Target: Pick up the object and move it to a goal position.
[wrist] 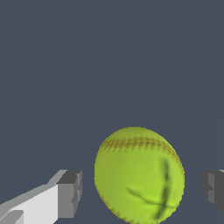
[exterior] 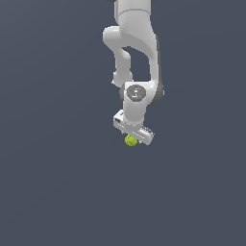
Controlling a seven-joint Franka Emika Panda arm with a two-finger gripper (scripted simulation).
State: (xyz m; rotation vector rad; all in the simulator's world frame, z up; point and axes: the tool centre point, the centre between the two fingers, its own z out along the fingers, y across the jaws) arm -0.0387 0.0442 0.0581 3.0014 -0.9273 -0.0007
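Since the claw point(wrist: 141, 190) hangs wide with a pad either side of the ball point(wrist: 139, 176), untouching, closing should trap it

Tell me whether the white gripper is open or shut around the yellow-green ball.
Open. In the wrist view, both grey pads stand apart from the yellow-green ball, with gaps on each side.

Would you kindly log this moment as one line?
phase: pre-grasp | gripper: open, straddling ball | contact: none visible | lifted: cannot tell
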